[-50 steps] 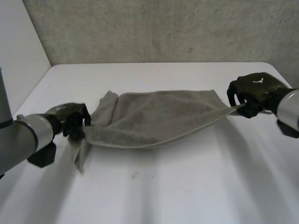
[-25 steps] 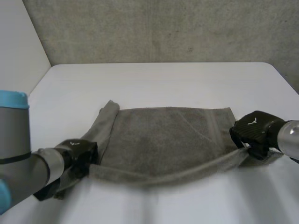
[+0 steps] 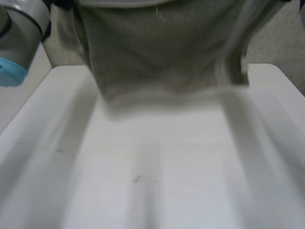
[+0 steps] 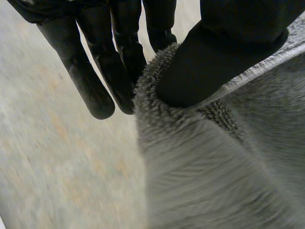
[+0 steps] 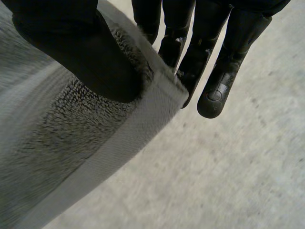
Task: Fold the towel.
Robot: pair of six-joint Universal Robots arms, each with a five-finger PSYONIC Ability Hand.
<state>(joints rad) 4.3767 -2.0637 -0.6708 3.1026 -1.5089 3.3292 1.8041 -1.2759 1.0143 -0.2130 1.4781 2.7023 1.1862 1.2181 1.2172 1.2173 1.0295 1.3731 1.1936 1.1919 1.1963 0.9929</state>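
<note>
I have the towel held up above the table, hanging as a broad sheet close in front of the head camera. My left hand pinches one upper corner, thumb pressed into the pile against the fingers behind it. My right hand clamps the other upper corner the same way, thumb on the terry just inside the flat hem. So the held edge runs crosswise from hand to hand, and the rest of the cloth lies straight below both hands. It ends in a free lower edge that runs roughly level over the far part of the table; I cannot tell whether it brushes the surface. The left arm sits high at its side. Neither hand looks nearer the cloth's middle than the other, so the grip reads as even. As I judge it, the coming move turns on that drop: the lower edge should land first, and both hands should then carry the held edge over it together, or the fold goes skew.
</note>
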